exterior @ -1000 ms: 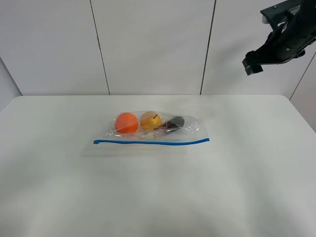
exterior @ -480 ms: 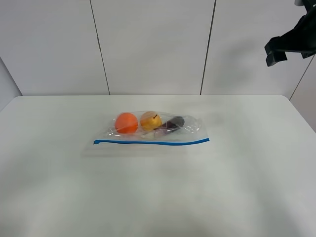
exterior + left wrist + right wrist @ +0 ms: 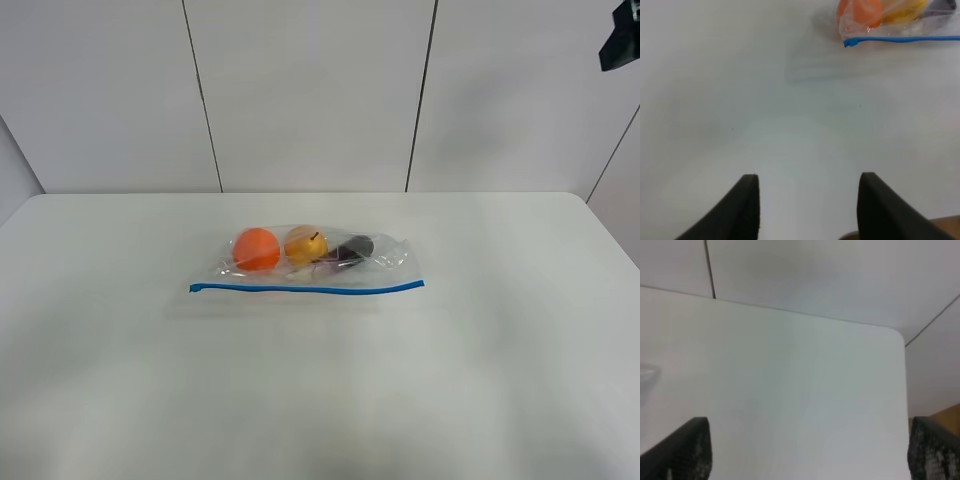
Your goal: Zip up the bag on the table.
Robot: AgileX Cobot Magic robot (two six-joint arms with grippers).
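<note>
The bag lies flat in the middle of the table, its blue seal strip along the near long edge. An orange ball, a yellow fruit and a dark purple item show through it. In the left wrist view the bag's end and strip lie far ahead of my open, empty left gripper. My right gripper is wide open and empty, high above the table's far right corner. Only a dark part of the right arm shows from outside.
A grey panelled wall stands behind the table. The table's rounded far right corner and right edge are near the right arm. A faint bit of clear plastic shows at the side of the right wrist view.
The right arm has risen and drawn away to the upper right, almost out of the exterior view. The bag has not moved.
</note>
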